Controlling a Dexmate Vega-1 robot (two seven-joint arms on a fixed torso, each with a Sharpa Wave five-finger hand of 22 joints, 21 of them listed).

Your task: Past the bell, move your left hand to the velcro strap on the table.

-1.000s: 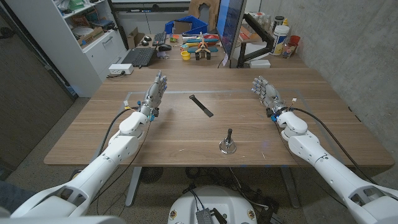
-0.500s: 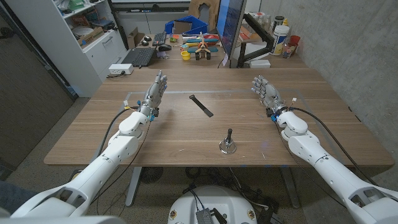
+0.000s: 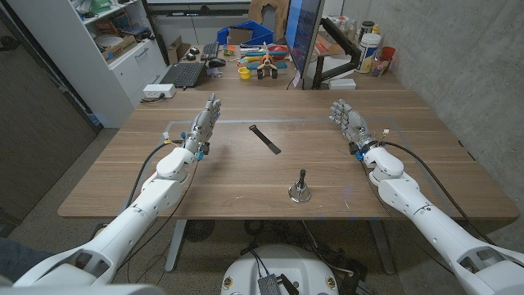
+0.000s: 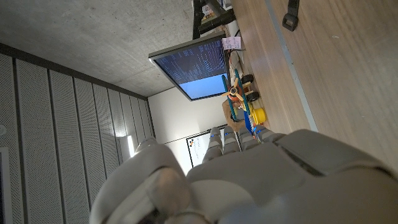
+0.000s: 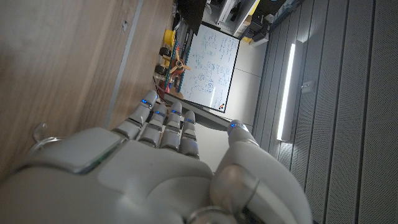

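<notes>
Strap (image 3: pixel 264 138) lies flat and slantwise mid-table, black, well apart from the left hand (image 3: pixel 205 121), off toward the robot's right of its fingers (image 3: pixel 211 104). Left hand stands on edge, fingers straight and close together, holding nothing. Bell (image 3: pixel 300 192) sits nearer the robot than the strap, between the arms. Right hand (image 3: pixel 348 123) empty too, fingers extended, slightly spread, at the table's (image 3: pixel 409 115) right side.

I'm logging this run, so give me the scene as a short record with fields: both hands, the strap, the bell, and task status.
left hand: open, empty, left of the strap, apart from it
right hand: open, empty, on the table's right side
velcro strap: black, lying flat mid-table, untouched
bell: upright, nearer the robot than the strap
task status: strap not yet reached
</notes>
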